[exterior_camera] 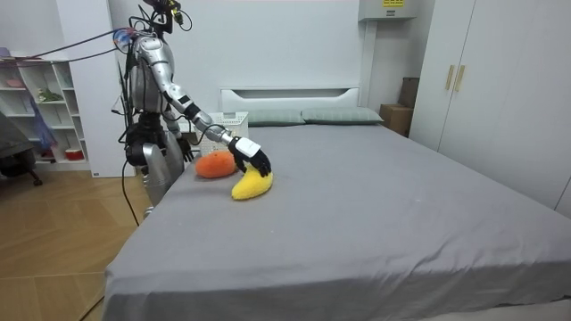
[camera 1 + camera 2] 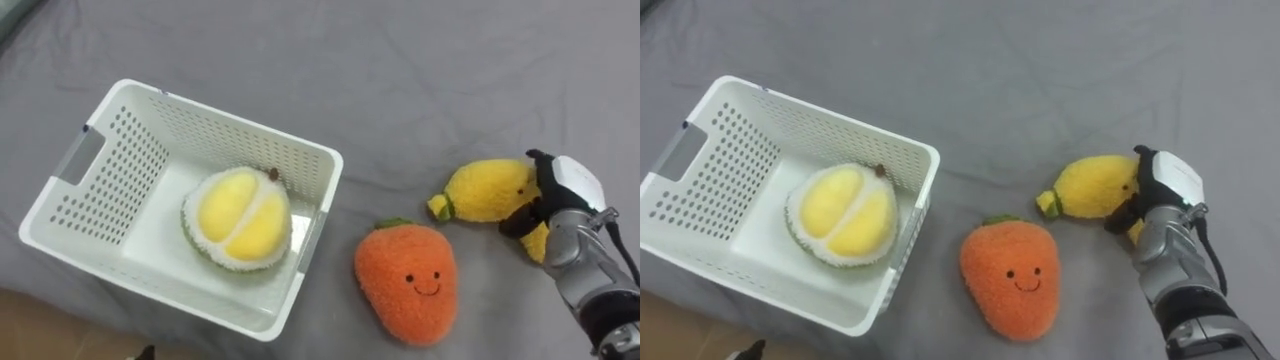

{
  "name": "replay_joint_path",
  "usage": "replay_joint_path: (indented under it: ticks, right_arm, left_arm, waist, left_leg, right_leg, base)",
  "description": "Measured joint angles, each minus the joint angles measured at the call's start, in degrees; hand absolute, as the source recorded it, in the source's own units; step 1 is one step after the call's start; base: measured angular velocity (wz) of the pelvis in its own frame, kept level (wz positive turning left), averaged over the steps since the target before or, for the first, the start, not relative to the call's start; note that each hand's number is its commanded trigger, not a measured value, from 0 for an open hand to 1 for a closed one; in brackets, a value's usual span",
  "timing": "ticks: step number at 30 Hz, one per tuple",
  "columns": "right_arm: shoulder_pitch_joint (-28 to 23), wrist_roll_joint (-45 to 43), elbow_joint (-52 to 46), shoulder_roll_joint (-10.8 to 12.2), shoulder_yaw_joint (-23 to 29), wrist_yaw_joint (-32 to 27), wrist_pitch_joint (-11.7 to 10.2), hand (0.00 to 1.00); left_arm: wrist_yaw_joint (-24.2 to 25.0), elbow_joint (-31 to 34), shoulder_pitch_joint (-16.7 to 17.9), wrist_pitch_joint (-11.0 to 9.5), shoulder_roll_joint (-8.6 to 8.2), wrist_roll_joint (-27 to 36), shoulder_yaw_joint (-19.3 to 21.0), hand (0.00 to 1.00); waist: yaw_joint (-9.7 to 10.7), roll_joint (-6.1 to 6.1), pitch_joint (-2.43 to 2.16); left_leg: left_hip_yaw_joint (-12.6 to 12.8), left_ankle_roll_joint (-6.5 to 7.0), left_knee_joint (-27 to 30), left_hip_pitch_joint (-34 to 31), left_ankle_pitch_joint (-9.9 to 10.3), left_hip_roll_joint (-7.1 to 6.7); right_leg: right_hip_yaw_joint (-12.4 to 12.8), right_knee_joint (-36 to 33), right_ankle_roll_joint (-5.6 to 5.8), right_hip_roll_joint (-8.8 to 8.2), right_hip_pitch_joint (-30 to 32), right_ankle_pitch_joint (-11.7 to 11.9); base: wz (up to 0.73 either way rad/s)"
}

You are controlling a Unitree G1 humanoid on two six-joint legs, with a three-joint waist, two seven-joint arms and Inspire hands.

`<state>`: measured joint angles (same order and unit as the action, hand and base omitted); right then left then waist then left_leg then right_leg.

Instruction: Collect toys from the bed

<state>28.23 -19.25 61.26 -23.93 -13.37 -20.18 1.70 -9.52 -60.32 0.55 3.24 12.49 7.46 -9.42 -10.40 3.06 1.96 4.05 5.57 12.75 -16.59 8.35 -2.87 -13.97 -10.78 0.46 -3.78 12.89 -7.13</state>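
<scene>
**A:** Where is the robot standing, and what is lying in front of it?

**B:** It is standing at the side of a grey bed (image 2: 420,60), leaning its right arm out over the cover. 3 soft toys are showing: a yellow plush toy (image 2: 485,190), an orange carrot toy (image 2: 407,282) and a durian toy (image 2: 238,218).

**A:** What is the right hand (image 2: 540,200) doing?

**B:** It is reaching in from the lower right and closing on the yellow plush toy. Its dark fingers are curling round the toy's right end. The fingertips are partly hiding behind the plush, but the hand is still open, so there is no grip yet.

**A:** How is that toy lying?

**B:** It is resting on the bed with its long axis running left to right. Its small green tip is pointing left, away from the hand and toward the carrot.

**A:** And where is it going?

**B:** Judging by the task, into the white basket (image 2: 240,122), which is sitting well apart on the robot's left and already holding the durian toy. The carrot toy is lying between the hand and the basket, just beside the basket's near corner. So the carry is likely calling for a lift and a leftward sweep over the carrot.
</scene>
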Motion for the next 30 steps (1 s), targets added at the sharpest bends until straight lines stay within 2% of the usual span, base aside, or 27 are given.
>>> replay_joint_path:
  ticks: [5,7,9,12,18,25,30]
  right_arm:
    - [-0.08,2.9,0.93,0.0,0.38,-0.92,0.02,1.0]
    - [-0.13,3.35,0.93,-0.01,0.73,-0.94,0.02,1.0]
    - [-0.21,3.87,0.94,-0.02,0.86,-0.94,0.01,1.0]
    - [-1.62,5.36,0.98,-0.06,0.83,-0.96,-0.5,1.0]
    - [-4.95,6.46,1.03,-0.05,0.96,-0.92,-1.38,1.0]
    - [-5.33,6.43,1.17,0.09,0.86,-0.92,-1.7,1.0]
    - [-6.97,8.03,1.3,0.3,0.84,-0.88,-2.94,1.0]
  left_arm:
    - [-0.02,0.56,1.76,0.04,0.01,-0.18,0.17,0.0]
    - [-0.02,1.06,2.77,0.07,0.01,-0.18,0.18,0.0]
    - [-0.04,1.62,3.6,0.22,0.01,-0.19,0.21,0.0]
    - [-0.13,4.19,4.67,0.17,0.0,-0.18,0.25,0.0]
    - [-0.54,3.96,4.64,-0.32,-0.02,0.43,0.19,0.0]
    - [-0.74,3.27,4.63,-0.86,-0.02,1.45,0.09,0.0]
    - [-0.27,2.69,5.09,-1.23,-0.02,2.03,0.07,0.0]
  waist:
    - [0.38,-0.37,-0.2]
    - [0.56,-0.79,-0.38]
    - [0.75,-1.45,-0.79]
    - [0.77,-1.82,-1.02]
    - [1.09,-1.76,-0.98]
    - [2.0,-1.65,-0.92]
    - [2.21,-1.43,-0.78]
  left_leg:
    - [-0.3,-0.01,0.01,0.01,-0.01,-0.01]
    - [-0.29,-0.01,0.01,-0.01,-0.01,-0.02]
    - [-0.3,-0.01,0.0,-0.02,-0.01,0.0]
    - [-0.48,-0.11,0.03,0.09,-0.11,0.01]
    - [-0.85,-0.13,0.01,0.63,-0.44,-0.1]
    - [-1.44,-0.25,-0.28,0.37,-0.95,-0.2]
    - [-1.57,-0.14,-1.44,1.62,-1.39,-0.49]
  right_leg:
    - [-0.4,0.13,0.0,-0.01,-0.18,0.0]
    - [-0.45,0.13,0.0,0.0,-0.18,0.0]
    - [-0.49,0.13,0.0,0.02,-0.19,0.0]
    - [-0.7,0.13,0.0,0.03,-0.43,0.0]
    - [-1.2,0.05,-0.01,-0.07,-1.13,0.0]
    - [-1.93,-0.02,-0.09,0.16,-1.03,0.05]
    - [-1.94,0.01,-0.06,-0.06,-1.75,0.03]
  base:
    - [0.03]
    - [0.0]
    - [0.0]
    - [0.04]
    - [0.03]
    - [0.05]
    - [0.0]
